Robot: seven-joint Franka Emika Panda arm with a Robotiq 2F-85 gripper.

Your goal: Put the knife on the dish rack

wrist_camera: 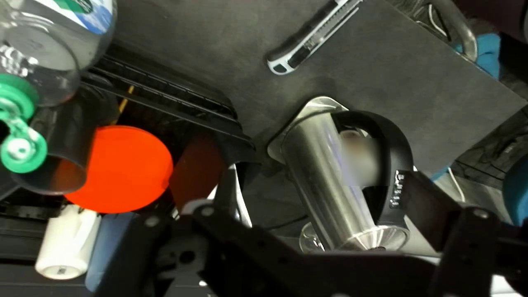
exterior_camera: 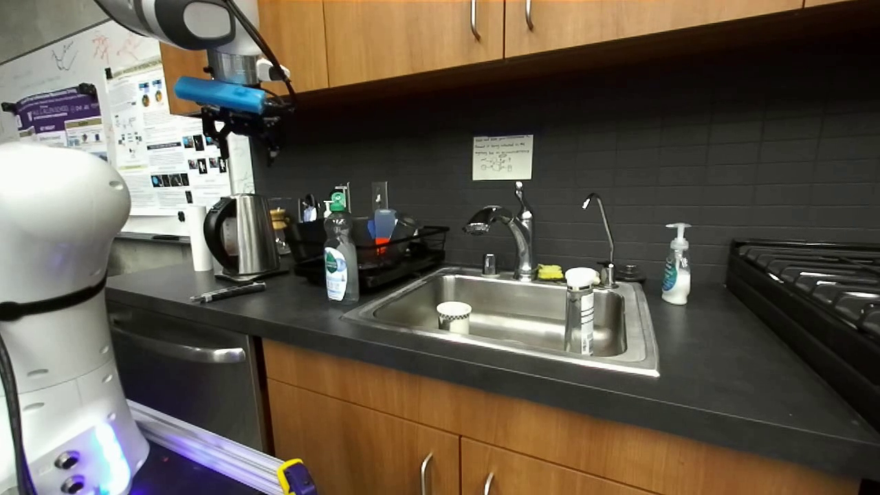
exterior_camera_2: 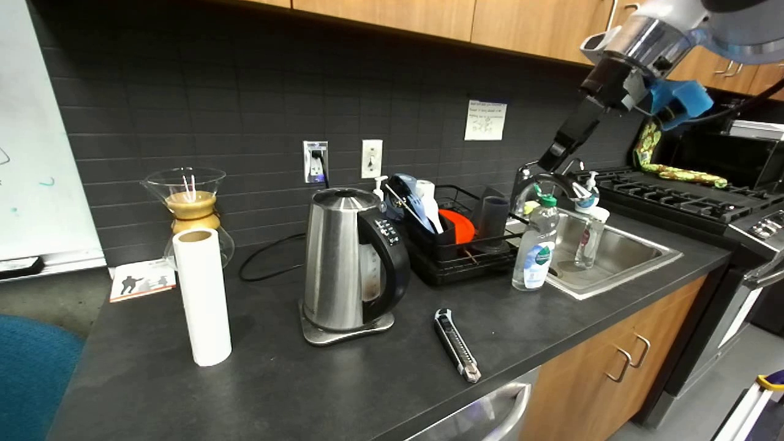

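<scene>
The dark desk [exterior_camera_2: 275, 398] is the biggest thing, and it is long and flat. The white robot arm [exterior_camera: 62, 227] stands by the desk and reaches up high. A shiny metal sink [exterior_camera: 638, 323] is set into the desk. The black dish rack [exterior_camera_2: 438, 274] sits just beside the sink. A silver kettle [exterior_camera_2: 334, 263] with a black handle stands upright near the rack. On the kettle's other side, a thin white roll [exterior_camera_2: 205, 300] stands up on its end. A clear bottle [exterior_camera: 338, 254] with a green top stands in front of the rack. The pincer [wrist_camera: 324, 170] hangs high over the desk, its two fingers spread wide apart. A round orange thing [wrist_camera: 119, 169] is in the rack. Last and smallest is the knife [exterior_camera_2: 456, 346], black and gray. It lies flat on the desk, between the kettle and the front edge, apart from the rack.
</scene>
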